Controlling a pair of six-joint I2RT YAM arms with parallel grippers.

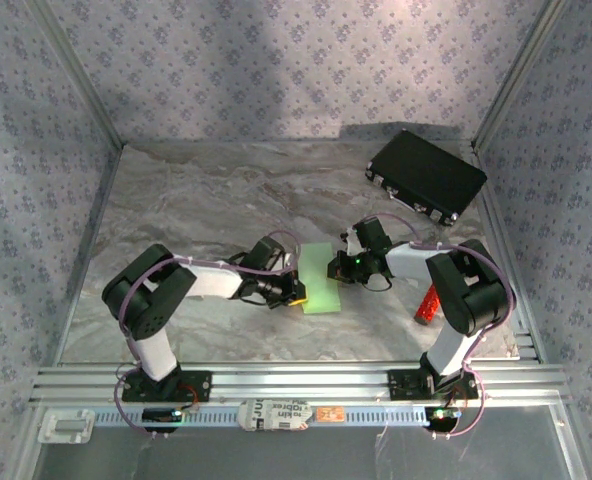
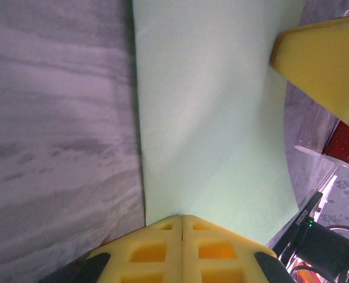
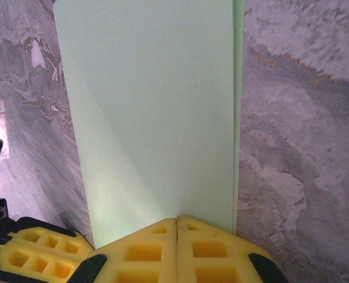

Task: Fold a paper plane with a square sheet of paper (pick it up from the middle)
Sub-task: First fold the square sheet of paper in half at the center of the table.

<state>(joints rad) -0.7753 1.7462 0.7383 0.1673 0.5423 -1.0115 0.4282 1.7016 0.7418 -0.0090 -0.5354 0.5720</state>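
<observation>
The square sheet of paper (image 1: 318, 278), pale green, lies flat at table centre, folded into a tall narrow rectangle. In the right wrist view its right edge shows a second layer (image 3: 238, 106) sticking out slightly past the top one. A faint diagonal shadow crosses the top layer.

Left gripper (image 1: 294, 290) is at the paper's left edge, low on the table. Its yellow fingers (image 2: 157, 247) are together with no gap, tips meeting the paper's edge (image 2: 210, 118). Can't tell if the paper is pinched or just pressed.

Right gripper (image 1: 336, 268) is at the opposite edge, facing the left one. Its jaws are together too (image 3: 177, 221), tips on the paper's near edge (image 3: 151, 118); grip or press is unclear.

Each wrist view catches the other gripper's yellow finger (image 2: 325, 65) (image 3: 39, 259).

The marbled grey table (image 1: 206, 200) is around the paper. A small red cylinder (image 1: 428, 303) lies to the right, by the right arm. The black case (image 1: 426, 177) is in the far right corner, well apart from the paper.
</observation>
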